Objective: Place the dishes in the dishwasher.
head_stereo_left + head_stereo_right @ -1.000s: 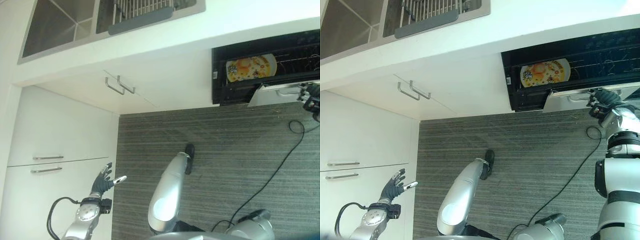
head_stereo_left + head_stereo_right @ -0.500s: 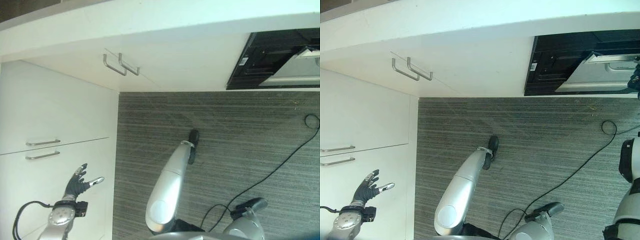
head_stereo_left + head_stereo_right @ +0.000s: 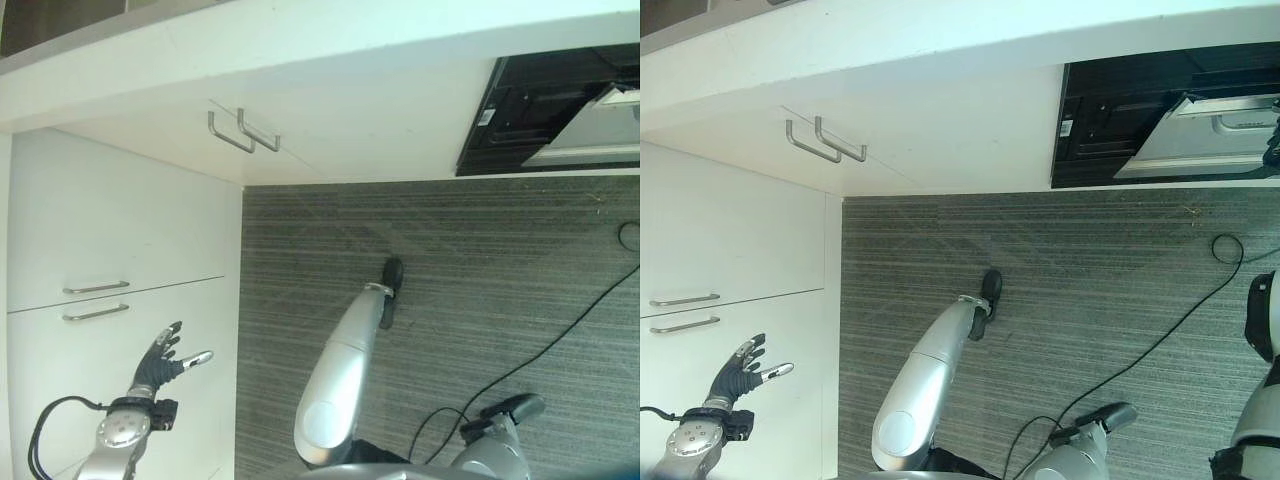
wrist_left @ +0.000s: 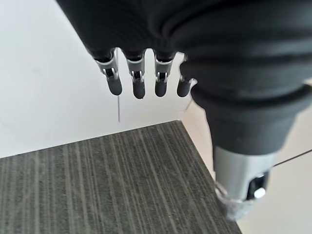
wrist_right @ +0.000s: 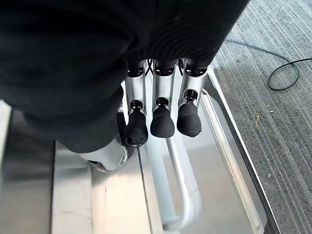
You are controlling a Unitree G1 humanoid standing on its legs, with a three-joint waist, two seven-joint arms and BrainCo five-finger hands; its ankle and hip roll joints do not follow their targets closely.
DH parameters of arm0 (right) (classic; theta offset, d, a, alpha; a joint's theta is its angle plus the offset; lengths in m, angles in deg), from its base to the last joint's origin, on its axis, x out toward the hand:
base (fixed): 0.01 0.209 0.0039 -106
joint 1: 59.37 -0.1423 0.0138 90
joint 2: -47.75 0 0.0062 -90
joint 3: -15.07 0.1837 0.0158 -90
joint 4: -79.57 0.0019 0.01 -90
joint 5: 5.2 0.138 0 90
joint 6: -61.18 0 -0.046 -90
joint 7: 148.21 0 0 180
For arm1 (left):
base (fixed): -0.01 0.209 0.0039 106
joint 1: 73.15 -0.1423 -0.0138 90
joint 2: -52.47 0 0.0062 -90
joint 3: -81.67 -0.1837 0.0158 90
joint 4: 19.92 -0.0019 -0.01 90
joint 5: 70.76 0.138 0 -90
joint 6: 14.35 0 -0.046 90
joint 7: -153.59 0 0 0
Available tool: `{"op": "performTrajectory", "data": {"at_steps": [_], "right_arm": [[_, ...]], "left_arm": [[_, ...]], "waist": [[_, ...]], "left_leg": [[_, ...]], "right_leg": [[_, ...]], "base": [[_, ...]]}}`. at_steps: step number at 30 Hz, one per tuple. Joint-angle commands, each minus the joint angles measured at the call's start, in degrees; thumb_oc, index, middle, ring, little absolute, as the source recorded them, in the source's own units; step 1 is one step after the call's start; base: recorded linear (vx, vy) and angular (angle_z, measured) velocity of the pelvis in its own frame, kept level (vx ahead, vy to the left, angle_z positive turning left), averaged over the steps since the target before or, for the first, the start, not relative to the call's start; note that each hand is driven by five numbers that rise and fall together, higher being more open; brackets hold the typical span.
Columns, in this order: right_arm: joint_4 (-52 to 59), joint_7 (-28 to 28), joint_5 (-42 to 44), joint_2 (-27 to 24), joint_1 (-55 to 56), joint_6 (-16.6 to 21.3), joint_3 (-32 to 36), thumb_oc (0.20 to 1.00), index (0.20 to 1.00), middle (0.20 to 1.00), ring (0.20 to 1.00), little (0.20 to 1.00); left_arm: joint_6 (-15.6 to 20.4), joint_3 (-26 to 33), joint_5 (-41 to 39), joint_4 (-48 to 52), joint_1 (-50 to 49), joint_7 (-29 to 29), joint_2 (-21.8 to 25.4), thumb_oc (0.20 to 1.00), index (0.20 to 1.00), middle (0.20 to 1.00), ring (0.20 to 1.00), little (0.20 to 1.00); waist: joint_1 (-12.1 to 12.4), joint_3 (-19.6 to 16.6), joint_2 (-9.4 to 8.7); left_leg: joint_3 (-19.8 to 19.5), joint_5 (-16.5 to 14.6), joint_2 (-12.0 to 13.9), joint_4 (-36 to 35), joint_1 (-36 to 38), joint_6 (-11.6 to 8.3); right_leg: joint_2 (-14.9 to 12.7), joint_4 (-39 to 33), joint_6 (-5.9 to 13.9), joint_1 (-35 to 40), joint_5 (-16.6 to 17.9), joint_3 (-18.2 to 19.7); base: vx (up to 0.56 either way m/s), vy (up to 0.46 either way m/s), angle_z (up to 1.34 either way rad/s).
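Now the dishwasher [image 3: 1160, 125] sits at the upper right of the right eye view, its silver door [image 3: 1200, 140] already shut, the panel set on the black front. A second ago the door hung lower and a yellow patterned plate stood in the rack; now no dish can be seen inside — the door and the angle hide the rack. The whole picture has also shifted since then, so the camera has moved rather than the cabinets.

The right hand [image 5: 161, 114] rests against the door, its fingers bent down over the long metal handle [image 5: 178, 190] in the right wrist view; whether they truly grip the bar or only press on it I cannot tell. The left hand [image 3: 165, 358] hangs idle at the lower left, fingers spread and holding nothing, in front of the white cabinet drawers [image 3: 110, 250].

By my reading the loading is done and the task is at its end — the door is shut.
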Motion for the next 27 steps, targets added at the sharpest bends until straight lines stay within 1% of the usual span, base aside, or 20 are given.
{"op": "performTrajectory", "data": {"at_steps": [1, 2, 3, 5, 6, 7, 8, 10, 12, 14, 15, 17, 18, 20, 22, 23, 24, 25, 26, 27], "right_arm": [[14.02, 0.26, 3.49, 4.62, 2.74, 9.99, 3.08, 0.200, 0.200, 0.200, 0.200, 0.200], [15.24, 0.36, 3.32, 4.98, 4.24, 10.13, 4.07, 0.200, 0.200, 0.200, 0.200, 0.200], [19.73, 0.93, 3.40, 6.51, 9.72, 11.33, 7.20, 0.200, 0.200, 0.200, 0.200, 0.200], [24.78, 1.87, 1.41, 9.18, 17.20, 12.84, 10.85, 0.200, 0.200, 0.200, 0.200, 0.200], [30.62, 2.37, 2.47, 12.67, 24.25, 12.61, 14.06, 0.200, 0.200, 0.200, 0.200, 0.200], [31.92, 2.68, 1.78, 13.52, 25.93, 12.79, 14.57, 0.200, 0.200, 0.200, 0.200, 0.200], [37.59, 3.46, 0.40, 18.06, 34.11, 13.34, 16.39, 0.200, 0.200, 0.200, 0.200, 0.200], [38.81, 3.92, 0.17, 19.32, 35.91, 13.23, 16.94, 0.200, 0.200, 0.200, 0.200, 0.200], [41.49, 3.98, -0.68, 22.88, 41.04, 13.06, 17.25, 0.200, 0.200, 0.200, 0.200, 0.200], [42.70, 4.44, -4.18, 25.08, 44.73, 13.25, 16.94, 0.200, 0.200, 0.200, 0.200, 0.200], [42.95, 3.78, -3.88, 25.74, 46.58, 12.88, 16.61, 0.200, 0.200, 0.200, 0.200, 0.200], [42.69, 2.68, -3.59, 27.22, 49.39, 11.84, 16.42, 0.200, 0.200, 0.200, 0.200, 0.200], [42.04, 2.72, -4.43, 28.16, 51.15, 11.40, 15.76, 0.200, 0.200, 0.200, 0.200, 0.200], [40.03, 1.46, -6.05, 29.35, 53.97, 10.93, 15.29, 0.200, 0.200, 0.200, 0.200, 0.200], [36.83, 0.88, -8.54, 30.44, 57.08, 10.70, 14.97, 0.200, 0.200, 0.200, 0.200, 0.200], [34.73, 0.04, -10.55, 31.32, 58.07, 11.26, 14.46, 0.200, 0.200, 0.200, 0.200, 0.200], [31.90, -0.07, -10.68, 32.83, 59.94, 12.18, 13.30, 0.200, 0.200, 0.200, 0.200, 0.200], [30.57, -0.08, -9.04, 33.61, 60.72, 12.13, 12.76, 0.200, 0.200, 0.200, 0.200, 0.200], [25.62, -0.96, -11.78, 35.74, 61.52, 13.99, 12.10, 0.200, 0.200, 0.200, 0.200, 0.200], [23.51, -1.11, -13.41, 36.62, 62.07, 14.79, 11.59, 0.200, 0.200, 0.200, 0.200, 0.200]], "left_arm": [[0.81, -0.23, -0.13, 1.09, -1.12, 2.07, 3.21, 1.000, 1.000, 1.000, 1.000, 1.000], [0.85, -0.18, 0.02, 1.43, -1.13, 2.20, 3.00, 1.000, 1.000, 1.000, 1.000, 1.000], [1.29, 0.08, 0.38, 2.17, -1.33, 2.63, 2.73, 1.000, 1.000, 1.000, 1.000, 1.000], [1.41, 0.29, 0.34, 2.69, -1.37, 3.79, 2.07, 1.000, 1.000, 1.000, 1.000, 1.000], [1.58, 0.47, -0.04, 2.86, -0.83, 4.93, 1.28, 1.000, 1.000, 1.000, 1.000, 1.000], [1.48, 0.56, -0.16, 2.76, -0.67, 5.09, 1.19, 1.000, 1.000, 1.000, 1.000, 1.000], [1.51, 0.38, 0.13, 2.26, 0.69, 5.89, -0.03, 1.000, 1.000, 1.000, 1.000, 1.000], [1.43, 0.24, 0.28, 2.07, 1.15, 6.06, -0.38, 1.000, 1.000, 1.000, 1.000, 1.000], [1.43, -0.55, 0.91, -0.20, 3.16, 6.42, -1.57, 1.000, 1.000, 1.000, 1.000, 1.000], [1.00, -1.34, 1.38, -1.66, 4.81, 6.94, -2.30, 1.000, 1.000, 1.000, 1.000, 1.000], [1.50, -1.75, 1.93, -3.13, 5.56, 7.06, -2.79, 1.000, 1.000, 1.000, 1.000, 1.000], [1.18, -2.71, 2.63, -4.53, 7.03, 7.29, -3.40, 1.000, 1.000, 1.000, 1.000, 1.000], [0.98, -3.06, 3.34, -5.92, 8.17, 6.84, -3.92, 1.000, 1.000, 1.000, 1.000, 1.000], [-0.78, -3.60, 3.59, -8.39, 10.21, 5.71, -5.17, 1.000, 1.000, 1.000, 1.000, 1.000], [-2.37, -4.03, 3.69, -11.26, 11.42, 5.27, -6.94, 1.000, 1.000, 1.000, 1.000, 1.000], [-3.48, -4.16, 2.45, -12.76, 12.04, 5.05, -7.69, 1.000, 1.000, 1.000, 1.000, 1.000], [-4.97, -4.18, 1.29, -15.94, 13.12, 3.26, -9.37, 1.000, 1.000, 1.000, 1.000, 1.000], [-5.60, -4.50, 1.65, -17.24, 13.66, 2.22, -10.05, 1.000, 1.000, 1.000, 1.000, 1.000], [-5.72, -5.93, 1.27, -20.63, 15.08, 1.48, -11.20, 1.000, 1.000, 1.000, 1.000, 1.000], [-6.35, -6.82, -0.26, -22.56, 15.87, 0.76, -11.80, 1.000, 1.000, 1.000, 1.000, 1.000]], "waist": [[4.05, -3.08, -3.45], [3.92, -3.13, -3.68], [3.42, -3.15, -4.50], [2.68, -3.44, -5.64], [1.73, -3.86, -6.99], [1.46, -3.99, -7.37], [-0.22, -4.67, -8.98], [-0.68, -4.85, -9.35], [-2.59, -5.67, -10.46], [-3.95, -6.17, -11.28], [-4.60, -6.54, -11.69], [-5.58, -7.28, -12.54], [-6.26, -7.93, -13.16], [-7.46, -9.14, -14.21], [-8.70, -10.70, -15.06], [-9.10, -11.36, -15.45], [-9.85, -12.33, -15.71], [-10.32, -12.75, -15.77], [-12.39, -13.56, -16.19], [-13.32, -13.92, -16.22]], "left_leg": [[1.04, 9.18, 5.99, -10.96, 1.36, -11.98], [1.10, 9.26, 6.12, -11.22, 1.63, -11.99], [1.32, 9.60, 6.60, -12.13, 2.60, -11.94], [1.87, 9.86, 7.15, -13.63, 4.36, -12.01], [2.25, 10.33, 7.94, -15.74, 6.48, -12.00], [2.44, 10.35, 8.15, -16.27, 7.16, -12.00], [2.71, 10.58, 9.17, -18.01, 9.75, -12.21], [2.81, 10.55, 9.50, -18.22, 10.38, -12.36], [3.01, 10.05, 10.60, -18.43, 12.51, -12.62], [3.15, 9.12, 11.47, -17.64, 13.68, -12.75], [3.04, 8.56, 11.93, -16.96, 14.22, -12.86], [3.05, 7.68, 12.35, -15.83, 14.76, -12.96], [3.35, 6.98, 12.22, -15.73, 15.76, -12.70], [4.31, 5.94, 10.92, -16.67, 18.30, -11.81], [6.10, 5.88, 8.62, -20.79, 22.63, -10.17], [6.90, 6.28, 7.80, -23.04, 24.56, -9.51], [7.42, 7.06, 6.62, -26.92, 27.26, -8.42], [7.33, 7.41, 6.04, -28.54, 28.23, -7.89], [6.92, 8.49, 3.81, -32.15, 30.39, -5.98], [6.16, 8.81, 3.20, -33.90, 31.72, -5.47]], "right_leg": [[-4.00, 4.59, 1.70, 2.91, -1.92, 2.74], [-3.71, 4.35, 1.69, 3.16, -1.87, 2.73], [-2.79, 3.51, 1.64, 4.03, -1.54, 2.73], [-1.61, 2.23, 1.69, 5.00, -0.87, 3.00], [-0.29, 1.05, 1.72, 5.78, -0.44, 3.69], [-0.05, 0.75, 1.75, 5.95, -0.27, 3.82], [1.32, -0.18, 1.83, 6.32, 0.11, 5.21], [1.63, -0.38, 1.84, 6.41, 0.13, 5.60], [2.19, -0.43, 1.75, 6.41, 0.21, 7.26], [2.18, -0.22, 1.67, 6.54, 0.18, 8.40], [2.24, -0.14, 1.76, 6.88, 0.15, 9.10], [2.36, -0.33, 1.74, 7.90, 0.02, 10.07], [2.27, -0.34, 1.79, 8.41, 0.46, 10.59], [1.55, 0.88, 2.27, 8.39, 3.30, 11.54], [0.82, 5.10, 2.33, 7.31, 6.57, 12.72], [0.76, 7.22, 2.33, 7.01, 7.72, 13.43], [1.13, 9.63, 2.33, 6.74, 8.12, 15.05], [1.52, 10.29, 2.33, 6.71, 7.84, 16.24], [4.18, 9.58, 2.21, 4.36, 6.88, 20.97], [5.81, 8.75, 1.84, 3.39, 5.57, 22.76]], "base": [[-0.09, -0.063, 0.00], [-0.14, -0.090, 0.00], [-0.14, -0.094, 0.00], [-0.20, -0.116, -0.05], [-0.22, -0.116, -0.18], [-0.31, -0.162, -0.32], [-0.18, -0.096, -0.19], [-0.14, -0.040, -0.24], [-0.11, 0.040, -0.28], [-0.07, 0.092, -0.19], [-0.04, 0.108, -0.28], [-0.02, 0.158, -0.33], [0.01, 0.250, -0.21], [0.02, 0.248, -0.11], [0.04, 0.293, -0.20], [0.06, 0.323, -0.18], [0.06, 0.228, -0.09], [0.08, 0.245, -0.03], [0.09, 0.142, -0.09], [0.13, 0.101, -0.16]]}}
